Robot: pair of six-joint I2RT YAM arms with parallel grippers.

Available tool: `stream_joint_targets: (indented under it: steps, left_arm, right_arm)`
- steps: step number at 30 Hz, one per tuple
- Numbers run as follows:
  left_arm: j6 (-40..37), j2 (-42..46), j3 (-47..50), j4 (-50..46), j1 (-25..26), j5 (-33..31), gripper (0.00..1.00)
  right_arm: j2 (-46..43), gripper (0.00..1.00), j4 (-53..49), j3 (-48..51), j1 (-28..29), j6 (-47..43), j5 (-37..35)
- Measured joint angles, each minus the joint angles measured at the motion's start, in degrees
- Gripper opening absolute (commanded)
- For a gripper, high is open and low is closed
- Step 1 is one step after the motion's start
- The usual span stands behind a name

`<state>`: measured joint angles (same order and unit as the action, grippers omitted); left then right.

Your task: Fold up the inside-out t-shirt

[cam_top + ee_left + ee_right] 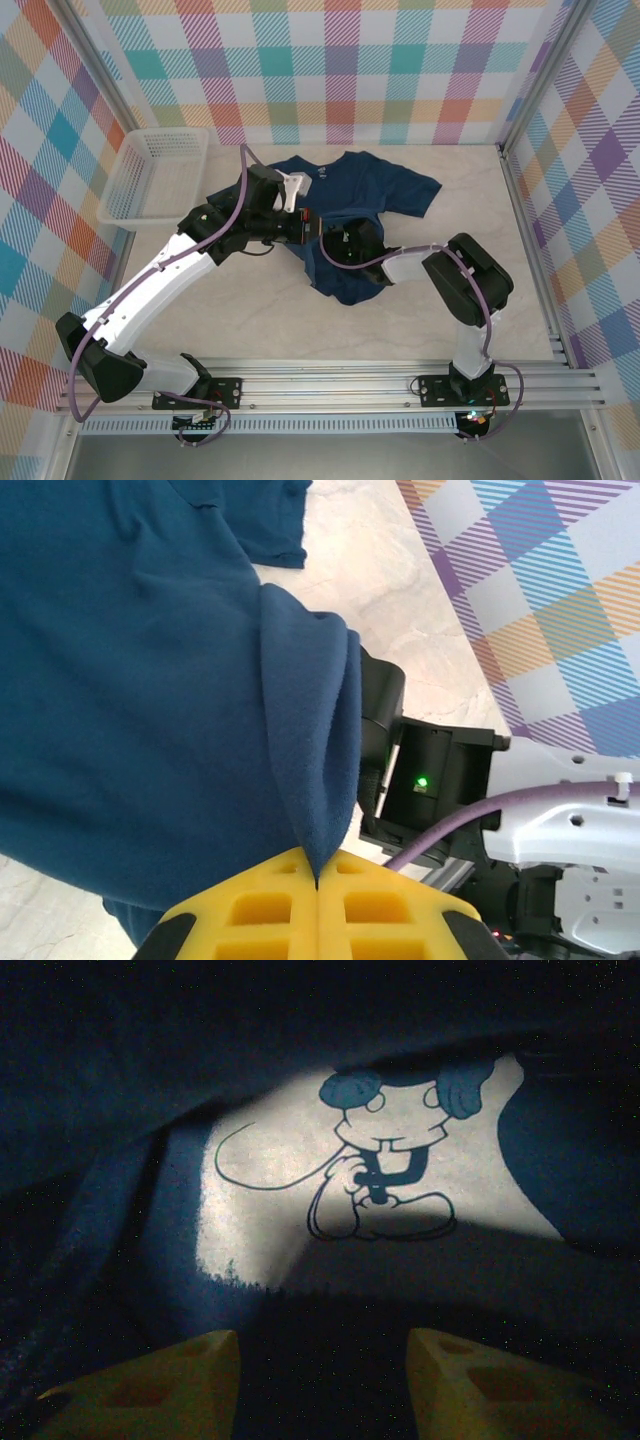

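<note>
The dark navy t-shirt (375, 190) lies crumpled at the middle of the table, one sleeve spread to the right. My left gripper (308, 227) sits at the shirt's left edge. In the left wrist view its yellow fingers (250, 910) are pressed together, and the left gripper (318, 884) is shut on a pinched ridge of the t-shirt (130, 680). My right arm (465, 275) reaches in from the right, its end under the fabric. Inside the dark shirt, the right gripper (322, 1348) stands open in front of a white cartoon print (380, 1170), with nothing between its fingers.
A white mesh basket (160, 175) stands at the back left against the checked wall. The right arm's black wrist (430, 780) and purple cable are right beside the left gripper. Bare marbled tabletop (300, 330) lies in front of the shirt.
</note>
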<state>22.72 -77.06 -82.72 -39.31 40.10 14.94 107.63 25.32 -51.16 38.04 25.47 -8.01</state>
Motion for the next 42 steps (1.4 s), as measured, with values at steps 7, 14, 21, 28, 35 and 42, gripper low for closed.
stream_joint_targets:
  steps: [7,14,21,28,35,42]
  left_arm:
    - [0.9,0.0,0.0,2.9,0.0,7.8,0.00]
    - [2.7,-0.8,-3.6,4.4,0.3,9.0,0.00]
    - [3.0,-2.3,-9.2,5.4,0.4,10.4,0.00]
    - [0.2,-3.9,-16.6,3.5,0.6,9.3,0.00]
    - [-4.1,-5.2,-22.3,1.2,0.6,3.9,0.00]
    - [-6.9,-6.9,-25.1,-0.5,0.3,1.3,0.00]
  right_arm:
    - [4.1,0.50,-3.0,-10.5,-0.5,6.5,-0.5]
    - [9.8,0.58,-5.2,-18.3,-0.5,11.0,-2.3]
    - [15.1,0.64,-13.5,-26.4,-0.5,13.2,-4.9]
    - [18.2,0.67,-23.7,-35.0,-0.5,14.5,-7.2]
    - [18.4,0.69,-34.0,-38.6,0.1,12.5,-8.0]
    - [19.3,0.72,-42.6,-40.8,0.6,7.3,-8.7]
